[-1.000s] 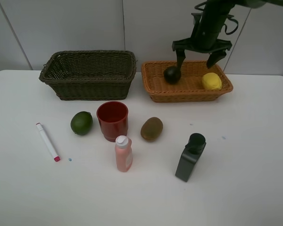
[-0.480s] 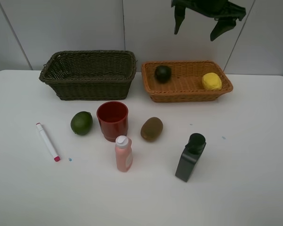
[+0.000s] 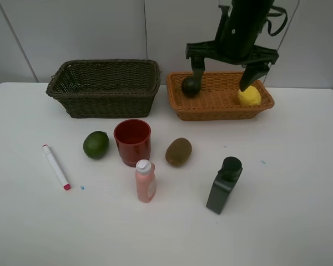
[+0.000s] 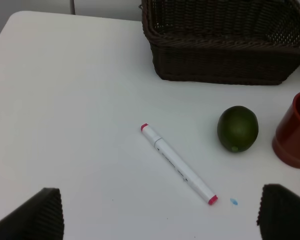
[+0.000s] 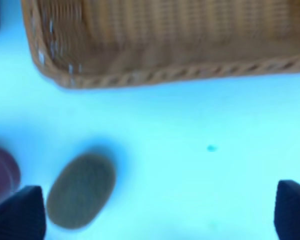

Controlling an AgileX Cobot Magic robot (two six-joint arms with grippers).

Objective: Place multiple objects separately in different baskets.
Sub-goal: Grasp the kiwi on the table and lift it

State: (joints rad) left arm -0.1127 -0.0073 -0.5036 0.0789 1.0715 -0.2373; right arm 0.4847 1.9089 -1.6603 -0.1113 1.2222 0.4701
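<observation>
— Fingers (image 3: 197, 69) of the right gripper (image 3: 222, 73) are spread wide and grip nothing. They hang over the table in front of the shallow orange-tan wicker basket (image 3: 222, 111). How does the left stand?
— The left gripper (image 4: 160, 212) is spread just as wide and is also empty, over the white table (image 4: 65, 100). Only its own wrist view shows it.
— What lies in the orange basket?
— A dark round fruit (image 3: 190, 87) sits at its left end, partly behind one finger. A yellow lemon (image 3: 248, 97) sits at its right end, well apart from the fruit.
— And the rest?
— The deep olive-brown wicker basket (image 3: 111, 102) stands beside the orange one. On the table in front are a white red-tipped marker (image 3: 56, 167), lying flat, and a green lime (image 3: 96, 144) just beside a red cup (image 3: 132, 142). Then come a brown kiwi (image 3: 178, 152), a standing pink white-capped bottle (image 3: 145, 182) and a standing black bottle (image 3: 224, 185).
</observation>
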